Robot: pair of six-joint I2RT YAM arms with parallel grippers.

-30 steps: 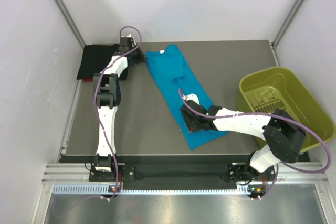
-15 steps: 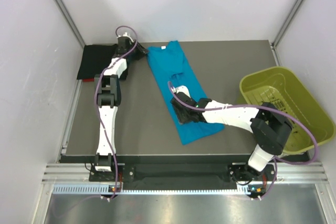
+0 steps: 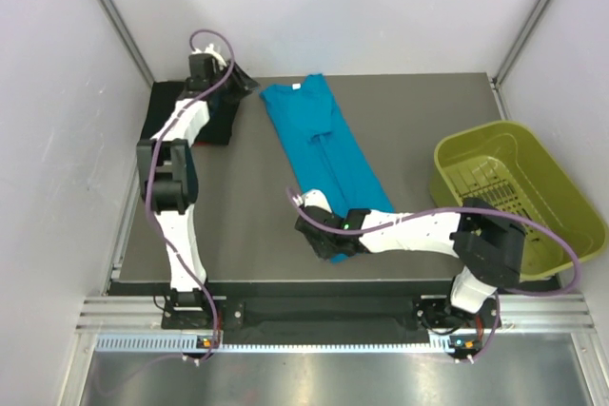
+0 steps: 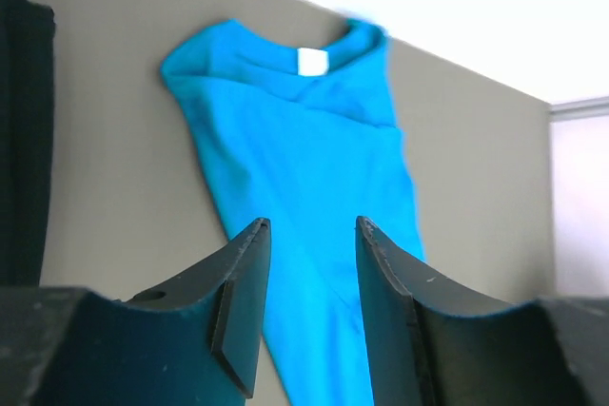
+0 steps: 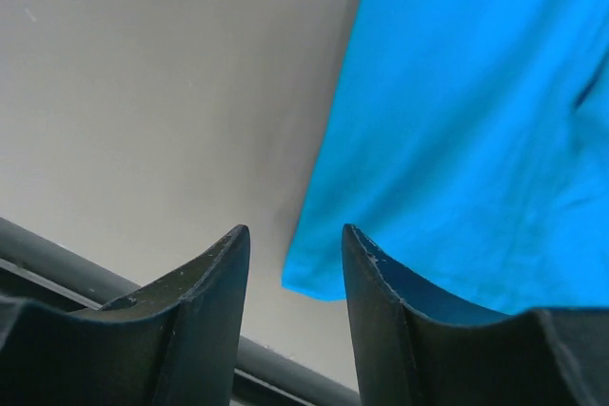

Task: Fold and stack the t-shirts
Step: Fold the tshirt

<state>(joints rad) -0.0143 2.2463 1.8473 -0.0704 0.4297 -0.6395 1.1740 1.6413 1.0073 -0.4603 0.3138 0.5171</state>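
Claw status, left arm: the left claw is spread and holds nothing. It hangs above the far-left part of the counter, beside the black t-shirt, and looks across at the collar end of the teal-blue t-shirt.

Claw status, right arm: the right claw is also spread, with its jaws on either side of the near hem corner of the teal-blue t-shirt. No cloth is pinched. Whether the fingertips touch the fabric cannot be told.

Position of work items:
- The teal-blue t-shirt lies flat on the counter as a long narrow strip, set diagonally. The white neck label is at the far end and the hem is near the arm bases.
- The black t-shirt lies at the far-left corner, apart from the teal-blue one.
- The yellow-green bin stands at the right, well clear of both.

Probable step: grasp the hem and nudge it to straighten the strip.

Hazards:
1. Shallow grasp. The corner sits at the edge of the jaw gap, so a closure here may catch only a sliver, which would slip out on lifting.
2. Single-layer grasp. Catching only the upper layer would open the lengthwise fold.
3. Unanchored collar. With the left claw away from the shirt, a low pull may drag the whole strip.
4. Skewed fold. The strip lies diagonally, so folding it before it is straightened would misalign the edges.
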